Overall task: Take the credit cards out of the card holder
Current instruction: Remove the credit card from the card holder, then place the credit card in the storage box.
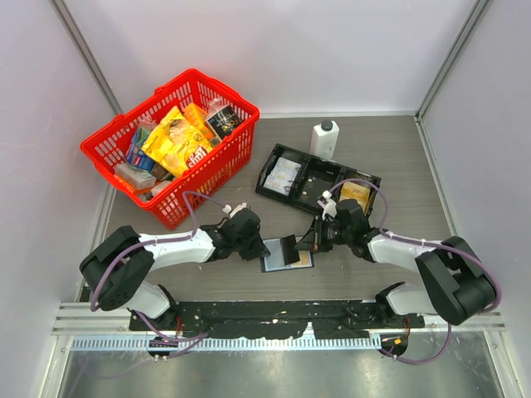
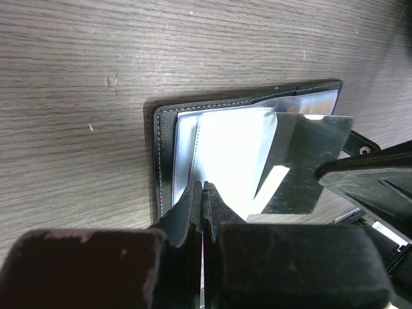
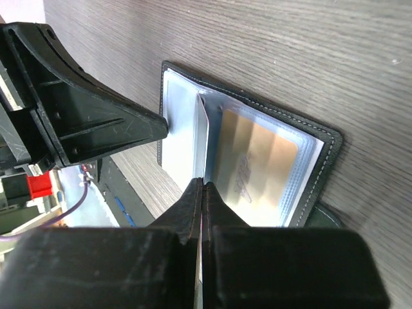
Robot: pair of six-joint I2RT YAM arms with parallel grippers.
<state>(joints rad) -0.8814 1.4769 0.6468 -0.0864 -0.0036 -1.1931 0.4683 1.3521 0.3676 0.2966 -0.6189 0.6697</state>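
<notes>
The black leather-like bifold card holder (image 1: 288, 257) lies open flat on the grey wood-grain table (image 1: 398, 166), near the middle of the near side and right between the two grippers. Its clear plastic sleeves are fanned up. One golden credit card (image 3: 254, 161) is still tucked in a sleeve on the right half, and the left half shows light blue from above.

The right gripper (image 3: 203, 187) is clenched on a single sleeve leaf, which stands up on edge from the spine. In the left wrist view that leaf looks dark and shiny. The left gripper (image 2: 203, 191) has its fingers pressed together too, pinching the edge of the sleeves at the left side of the card holder. I can't tell whether there's an actual card inside either pinch.

Further out, a long black three-compartment plastic tray (image 1: 270, 178) sits just beyond the card holder, angled. It has a pale card (image 1: 286, 174) in its left compartment and a yellow card (image 1: 355, 195) in the right one. A white bottle with a black cap (image 1: 323, 138) stands upright right at the tray's far edge. On the far left there's a red plastic shopping basket (image 1: 207, 174) stuffed with snack packets, close beside the tray's left end.
</notes>
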